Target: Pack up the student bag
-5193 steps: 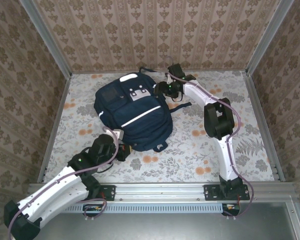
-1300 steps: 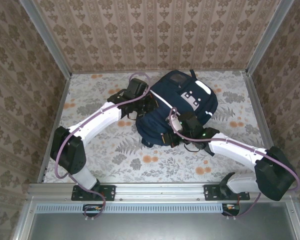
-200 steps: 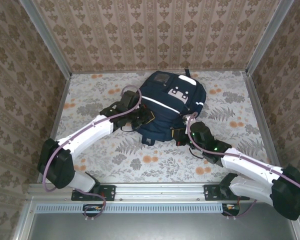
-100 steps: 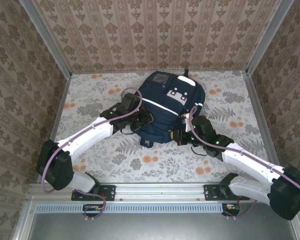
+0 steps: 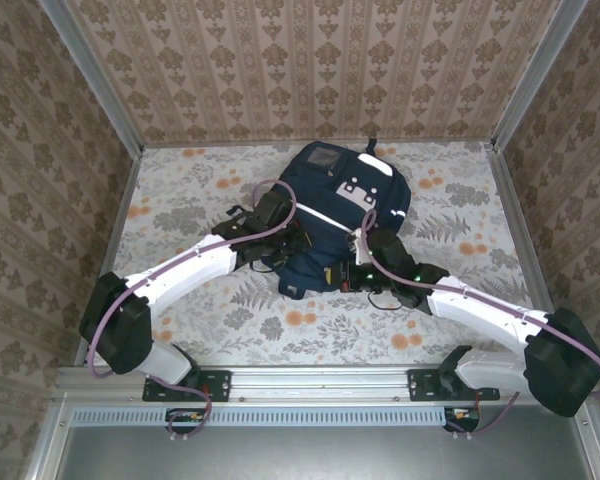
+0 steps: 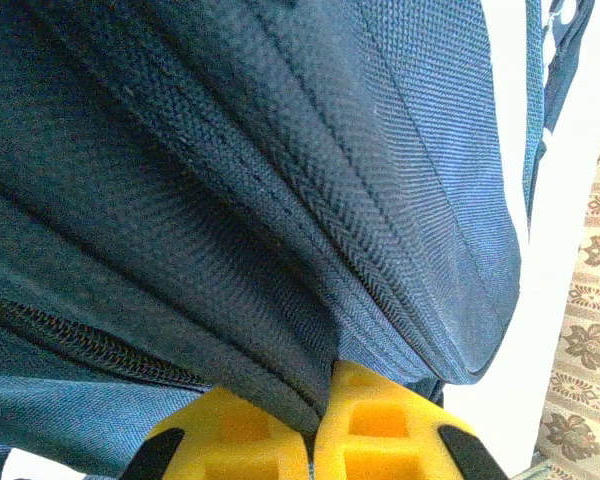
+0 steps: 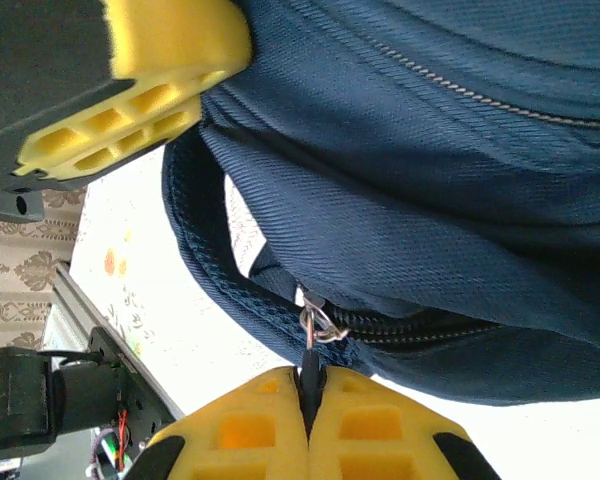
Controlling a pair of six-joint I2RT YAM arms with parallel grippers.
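Right gripper [image 7: 308, 405] pinches the zipper pull [image 7: 308, 372] at the near end of the student bag [image 5: 342, 215], and the left gripper [image 6: 315, 435] clamps a fabric seam at its left side. Packing seems down to working the zip, though how far that zip is closed I cannot tell. Beyond both grips, the bag lies flat on the table [image 5: 180, 200], reaching toward the far wall.

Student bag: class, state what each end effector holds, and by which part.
Left end effector pinches a seamed fabric fold of the student bag; right end effector pinches its zipper pull.

Zipper tab [image 7: 307, 378] — mostly inside right pincer [image 7: 308, 415]
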